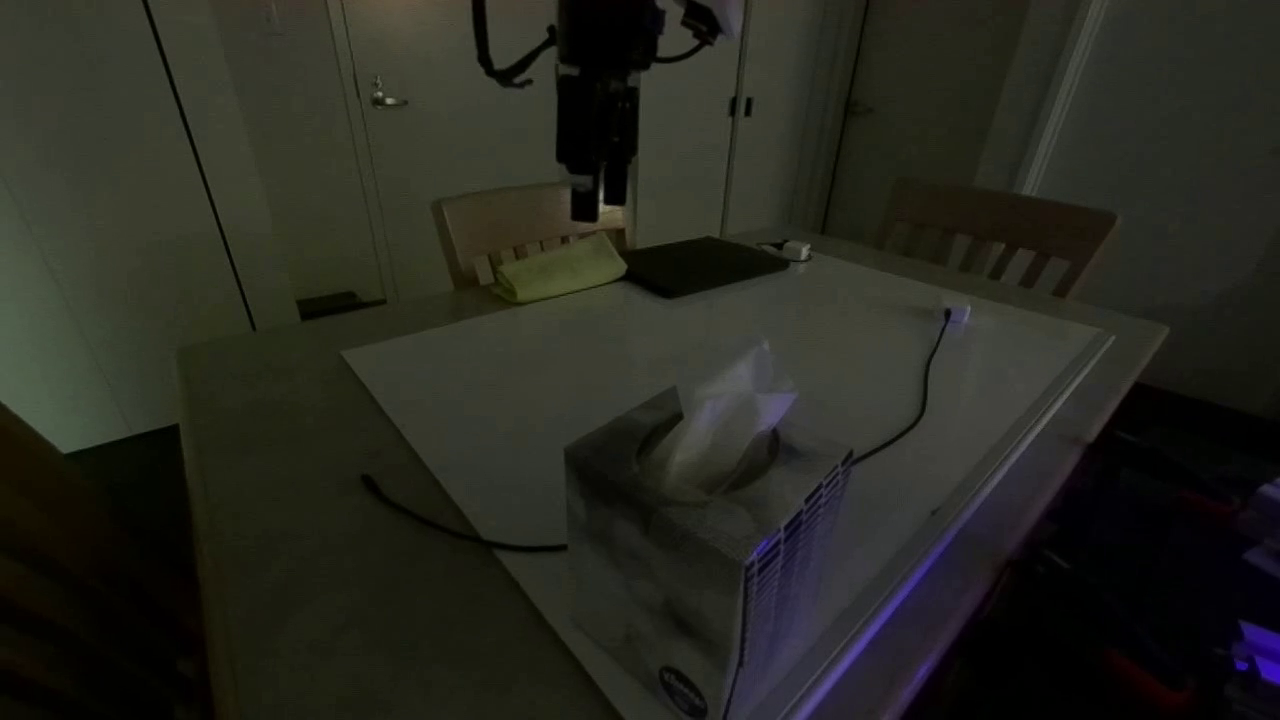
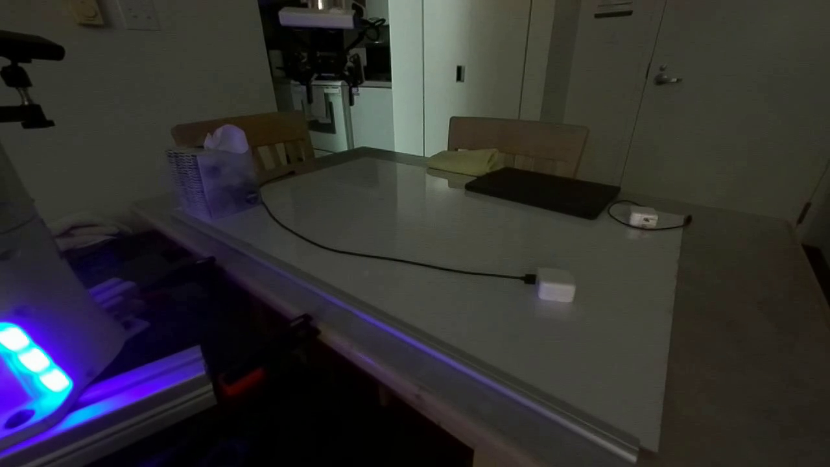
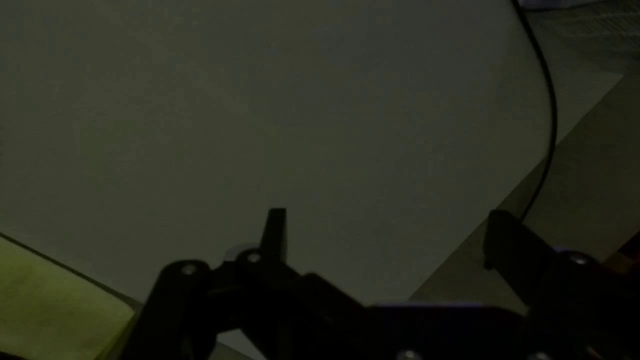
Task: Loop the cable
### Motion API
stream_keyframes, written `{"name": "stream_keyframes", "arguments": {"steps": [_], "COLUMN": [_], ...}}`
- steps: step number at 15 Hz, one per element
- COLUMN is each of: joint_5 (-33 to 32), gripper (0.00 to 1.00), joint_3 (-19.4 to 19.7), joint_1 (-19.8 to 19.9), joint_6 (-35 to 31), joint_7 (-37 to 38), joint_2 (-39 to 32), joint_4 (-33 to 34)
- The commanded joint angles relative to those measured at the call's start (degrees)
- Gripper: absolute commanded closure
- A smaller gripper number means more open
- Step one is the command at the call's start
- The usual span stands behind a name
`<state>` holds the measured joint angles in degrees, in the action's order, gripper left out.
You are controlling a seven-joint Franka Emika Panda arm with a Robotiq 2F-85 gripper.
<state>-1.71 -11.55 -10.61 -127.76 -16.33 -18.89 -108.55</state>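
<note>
Partly hidden cable [image 1: 925, 390], tissue box [image 1: 660, 545] in front

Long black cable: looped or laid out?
Laid out: the cable curves from a white plug past the tissue box, no loop visible.

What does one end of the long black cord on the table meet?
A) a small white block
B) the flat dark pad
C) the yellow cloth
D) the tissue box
A: in both exterior views the long black cord ends at a small white block, its dark tip right against the block's side.
</note>
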Motion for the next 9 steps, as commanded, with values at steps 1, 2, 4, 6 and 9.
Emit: {"name": "stream_keyframes", "arguments": {"steps": [1, 2, 4, 6, 9], "joint_5": [-0.08, -0.08, -0.1, -0.1, -0.01], "gripper": [0.0, 0.0, 0.0, 0.0, 0.0], "joint_3": [-0.67, -0.96, -1.1, -1.1, -1.51], "joint_1": [0.15, 0.14, 0.16, 0.2, -0.28], "joint_6": [0.19, 0.25, 0.32, 0.37, 1.6], "joint_7": [-1.46, -2.55, -3.42, -3.58, -4.08], "joint_2": [-1.46, -2.72, -4.06, -4.21, -7.35], "joint_4": [1.71, 3.09, 4.48, 4.74, 8.61]}}
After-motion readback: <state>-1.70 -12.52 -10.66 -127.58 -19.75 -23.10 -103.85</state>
